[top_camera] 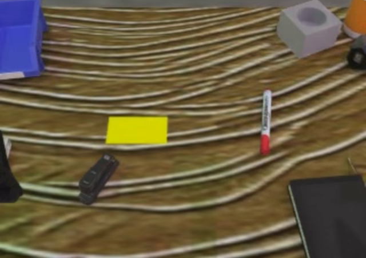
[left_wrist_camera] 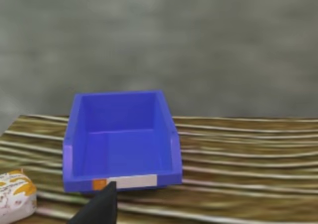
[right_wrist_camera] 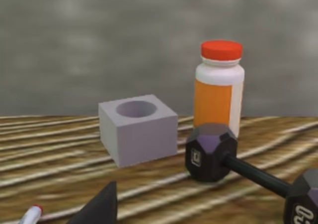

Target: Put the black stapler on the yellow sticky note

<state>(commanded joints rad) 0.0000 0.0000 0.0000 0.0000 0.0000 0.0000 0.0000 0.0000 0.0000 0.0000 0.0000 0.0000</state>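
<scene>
While the left gripper (top_camera: 7,181) sits at the table's left edge, finger state unreadable, the black stapler (top_camera: 98,178) lies angled just below the yellow sticky note (top_camera: 137,130), untouched. Closing along its length could skid it away. The right arm is out of sight.

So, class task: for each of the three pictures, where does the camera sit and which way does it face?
Top view: above the table, looking down on the black stapler, the yellow sticky note, a marker and a tablet; the left arm shows at the left edge.
Left wrist view: low, facing the blue bin; a dark finger tip shows.
Right wrist view: low, facing the grey block, bottle and dumbbell.
Shared: the bin and block also appear from above.
</scene>
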